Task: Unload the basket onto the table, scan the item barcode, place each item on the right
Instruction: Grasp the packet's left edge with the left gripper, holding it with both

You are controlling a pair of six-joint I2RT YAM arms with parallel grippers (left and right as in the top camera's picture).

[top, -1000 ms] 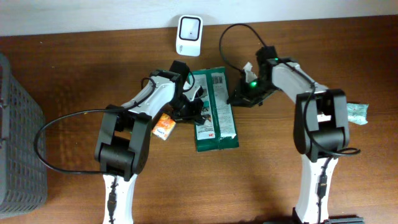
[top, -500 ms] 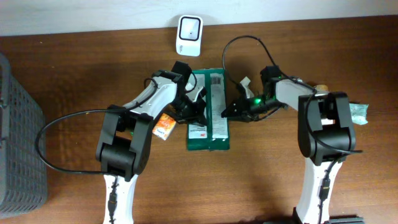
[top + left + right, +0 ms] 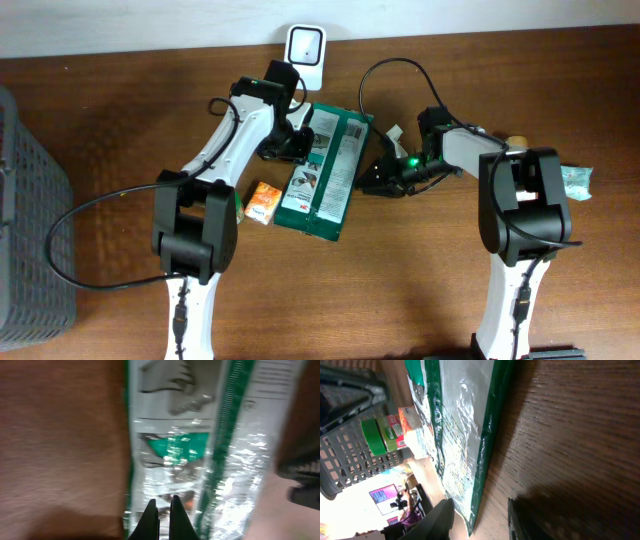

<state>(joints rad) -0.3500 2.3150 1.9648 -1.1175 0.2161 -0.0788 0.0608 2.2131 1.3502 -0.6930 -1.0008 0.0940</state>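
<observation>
The green and white package (image 3: 322, 180) lies tilted on the table, its top end pointing up toward the white scanner (image 3: 304, 47) at the back edge. My left gripper (image 3: 290, 143) is shut over the package's face. In the left wrist view its fingertips (image 3: 163, 507) are pressed together over the shiny film (image 3: 200, 435). My right gripper (image 3: 372, 180) is at the package's right edge with its jaws open. In the right wrist view, the package's green corner (image 3: 460, 435) reaches into the gap between its fingers (image 3: 480, 520).
A small orange box (image 3: 263, 202) lies just left of the package. A grey mesh basket (image 3: 30, 220) stands at the table's left edge. A pale green packet (image 3: 575, 182) rests at the far right, beside the right arm.
The left gripper has moved up toward the scanner, and the package's bottom end has swung left. The right gripper's jaws have opened and let go of the package's right edge.
</observation>
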